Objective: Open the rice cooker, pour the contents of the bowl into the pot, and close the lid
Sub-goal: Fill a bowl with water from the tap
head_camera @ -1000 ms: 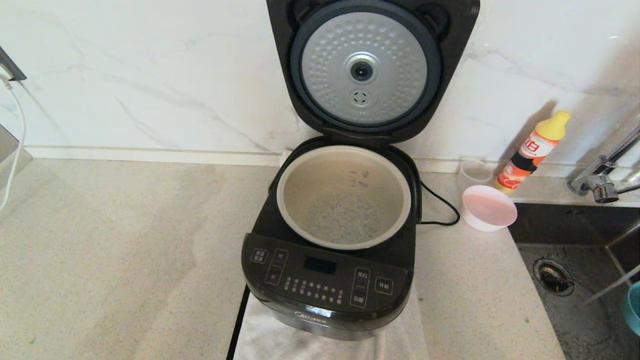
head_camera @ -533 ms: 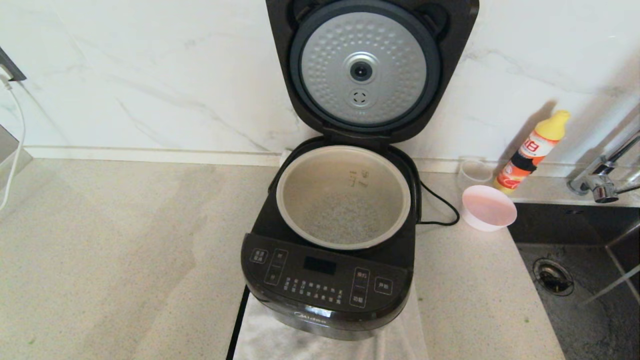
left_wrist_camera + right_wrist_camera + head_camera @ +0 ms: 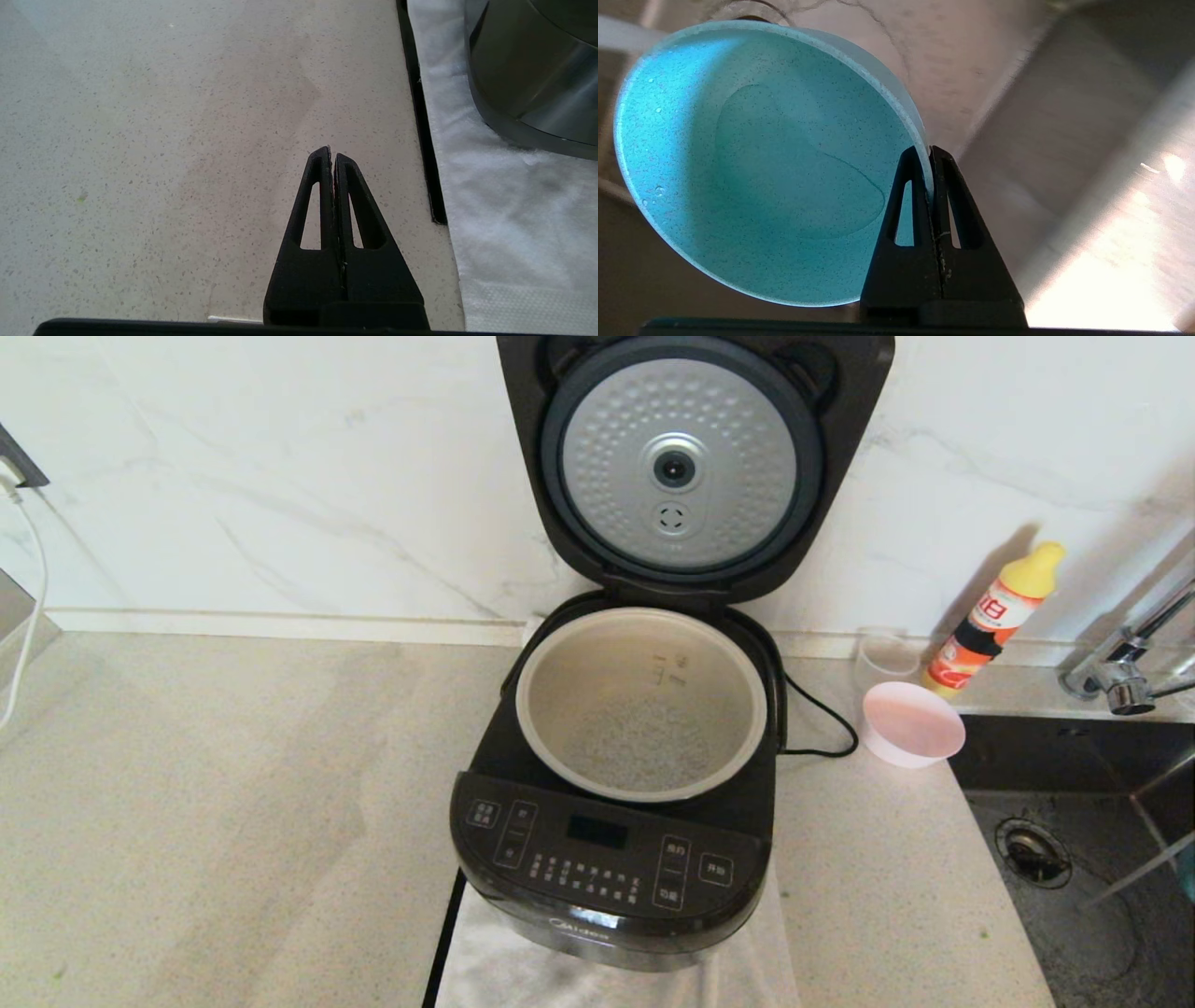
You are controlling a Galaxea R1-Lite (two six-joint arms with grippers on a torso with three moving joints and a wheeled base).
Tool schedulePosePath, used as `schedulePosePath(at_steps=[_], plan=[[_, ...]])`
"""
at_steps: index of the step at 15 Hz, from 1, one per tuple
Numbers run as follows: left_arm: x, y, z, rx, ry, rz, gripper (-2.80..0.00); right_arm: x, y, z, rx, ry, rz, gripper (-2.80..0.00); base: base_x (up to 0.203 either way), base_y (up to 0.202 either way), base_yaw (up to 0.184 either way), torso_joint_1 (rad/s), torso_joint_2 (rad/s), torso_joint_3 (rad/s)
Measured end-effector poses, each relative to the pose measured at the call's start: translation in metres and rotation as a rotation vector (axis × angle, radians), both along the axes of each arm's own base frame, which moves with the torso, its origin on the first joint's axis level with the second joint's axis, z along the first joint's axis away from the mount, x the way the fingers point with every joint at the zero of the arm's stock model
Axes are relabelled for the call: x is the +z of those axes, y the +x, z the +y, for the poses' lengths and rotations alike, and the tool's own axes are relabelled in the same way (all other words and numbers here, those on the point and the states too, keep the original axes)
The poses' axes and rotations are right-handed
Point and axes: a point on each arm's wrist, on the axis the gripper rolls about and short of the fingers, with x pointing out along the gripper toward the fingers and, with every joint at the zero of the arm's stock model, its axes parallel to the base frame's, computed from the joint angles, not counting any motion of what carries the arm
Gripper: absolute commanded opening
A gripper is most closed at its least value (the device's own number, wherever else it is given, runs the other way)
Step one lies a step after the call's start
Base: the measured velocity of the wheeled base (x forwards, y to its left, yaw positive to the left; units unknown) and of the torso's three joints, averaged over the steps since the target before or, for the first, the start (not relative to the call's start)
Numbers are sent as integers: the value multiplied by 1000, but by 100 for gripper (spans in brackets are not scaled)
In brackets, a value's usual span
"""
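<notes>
Speckled beige countertop (image 3: 233,821) against a white marbled wall, and right in the middle sits the rice cooker (image 3: 611,877) on a white cloth (image 3: 523,980), its button panel facing us. The lid (image 3: 695,467) stands fully upright, silver dimpled disc on show, and below it the pot (image 3: 551,709) sits in the body with a thin layer of pale grains across its bottom. Over to the right wrist view now: the right gripper (image 3: 930,151) has its fingers pinched tight on the rim of a teal bowl (image 3: 752,163), which is roughly upright so we look down into it (a film of liquid and a few droplets cling inside). A blurred metal surface lies behind it. That gripper is not visible from the head. The left gripper (image 3: 331,154) is parked low over bare counter, fingers pressed together on nothing, just beside the cloth and the black edge of the mat under it. Further right of the cooker: a pink bowl (image 3: 912,723), a clear cup (image 3: 887,658), an orange bottle (image 3: 994,616), then the sink (image 3: 1074,877) and tap (image 3: 1125,663).
</notes>
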Motion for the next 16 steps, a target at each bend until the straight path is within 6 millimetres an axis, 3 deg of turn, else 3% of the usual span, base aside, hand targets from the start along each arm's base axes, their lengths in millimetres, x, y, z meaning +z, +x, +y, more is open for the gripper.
schedulePosePath(at_steps=[7, 16], plan=[[0, 0, 0, 0, 0, 0, -280, 0, 38, -11, 1, -6, -53, -280, 0, 0, 0, 0, 0, 0], [0, 0, 0, 0, 0, 0, -280, 1, 43, -16, -10, 7, -54, -280, 0, 0, 0, 0, 0, 0]])
